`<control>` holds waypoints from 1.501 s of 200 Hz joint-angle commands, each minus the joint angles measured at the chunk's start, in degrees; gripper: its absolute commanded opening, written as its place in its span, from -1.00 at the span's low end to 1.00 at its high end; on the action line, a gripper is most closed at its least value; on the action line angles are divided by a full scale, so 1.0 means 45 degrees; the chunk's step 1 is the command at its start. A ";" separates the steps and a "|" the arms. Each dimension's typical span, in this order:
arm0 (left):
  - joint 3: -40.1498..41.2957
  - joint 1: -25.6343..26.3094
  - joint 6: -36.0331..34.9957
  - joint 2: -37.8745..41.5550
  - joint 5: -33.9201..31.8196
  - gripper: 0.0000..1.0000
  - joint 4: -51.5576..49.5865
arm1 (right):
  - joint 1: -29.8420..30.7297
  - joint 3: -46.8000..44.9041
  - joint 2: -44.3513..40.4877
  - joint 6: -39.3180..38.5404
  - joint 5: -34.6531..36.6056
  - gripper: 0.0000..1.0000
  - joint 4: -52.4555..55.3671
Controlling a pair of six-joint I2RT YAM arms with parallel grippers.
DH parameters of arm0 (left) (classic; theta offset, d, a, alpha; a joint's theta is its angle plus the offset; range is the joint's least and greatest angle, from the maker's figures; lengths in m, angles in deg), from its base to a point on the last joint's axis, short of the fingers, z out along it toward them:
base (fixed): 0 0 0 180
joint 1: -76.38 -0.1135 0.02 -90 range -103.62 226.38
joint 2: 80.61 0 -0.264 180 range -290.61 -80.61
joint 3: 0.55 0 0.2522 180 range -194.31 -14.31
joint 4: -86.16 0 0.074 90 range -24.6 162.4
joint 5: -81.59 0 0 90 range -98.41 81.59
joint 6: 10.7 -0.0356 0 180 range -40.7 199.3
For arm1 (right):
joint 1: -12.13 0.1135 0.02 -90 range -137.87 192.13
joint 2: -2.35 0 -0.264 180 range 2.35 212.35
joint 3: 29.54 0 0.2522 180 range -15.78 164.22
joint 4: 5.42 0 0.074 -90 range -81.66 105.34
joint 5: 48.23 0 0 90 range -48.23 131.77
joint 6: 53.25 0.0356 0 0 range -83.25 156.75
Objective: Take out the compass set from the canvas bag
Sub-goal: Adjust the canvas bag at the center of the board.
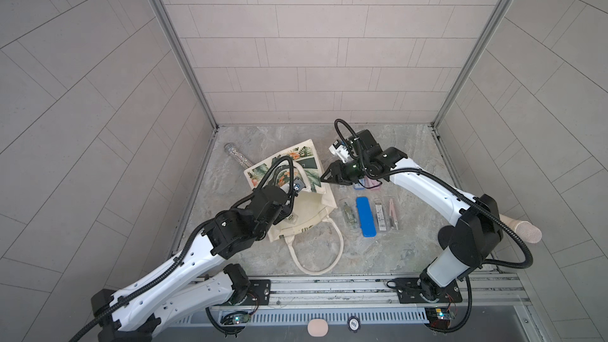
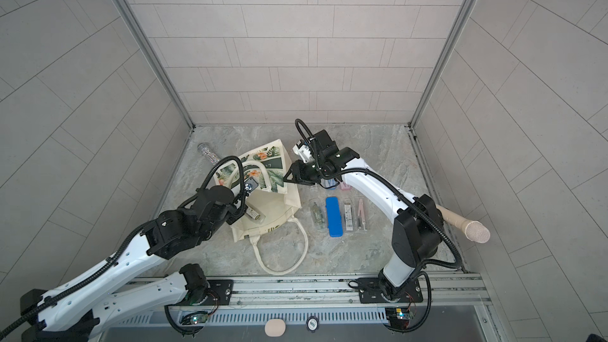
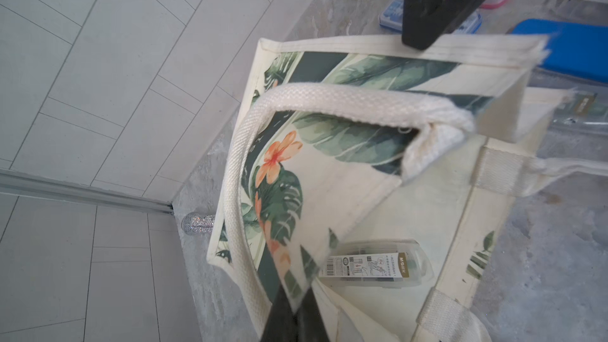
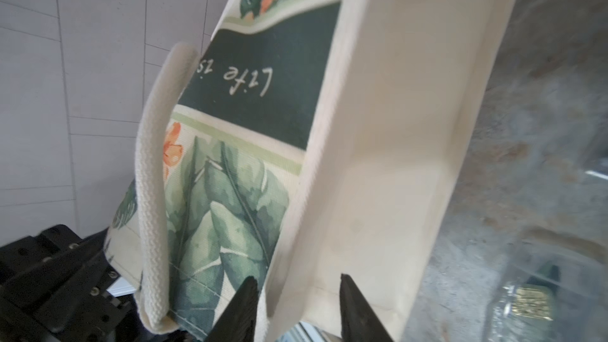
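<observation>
Grey tiled walls enclose a marbled bench (image 1: 394,251). The canvas bag (image 1: 312,215) lies left of centre in both top views, with the compass set (image 3: 371,266) inside its mouth. The left fingers (image 3: 281,319) are clamped on its printed face. The right fingers (image 4: 237,310) stand parted astride its side edge.

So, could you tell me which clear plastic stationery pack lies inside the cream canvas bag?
The barcode-labelled clear pack inside the canvas bag; the other packs lie on the marble table beside the blue case.
</observation>
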 commanded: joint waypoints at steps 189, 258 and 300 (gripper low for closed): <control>-0.2519 0.0027 0.2144 -0.0975 0.1061 -1.00 -0.1851 | 0.9549 -0.5507 -0.2948 -1.0363 0.8865 0.35 -0.4852; -0.2749 0.0032 0.3520 -0.2075 0.1420 -1.00 -0.2223 | 0.9341 -0.6395 0.0280 -0.5703 1.1472 0.30 -0.8766; -0.2948 0.0035 0.4232 -0.1911 0.1311 -1.00 -0.2928 | 0.9347 -0.6350 0.1386 -0.3273 1.2417 0.46 -1.0358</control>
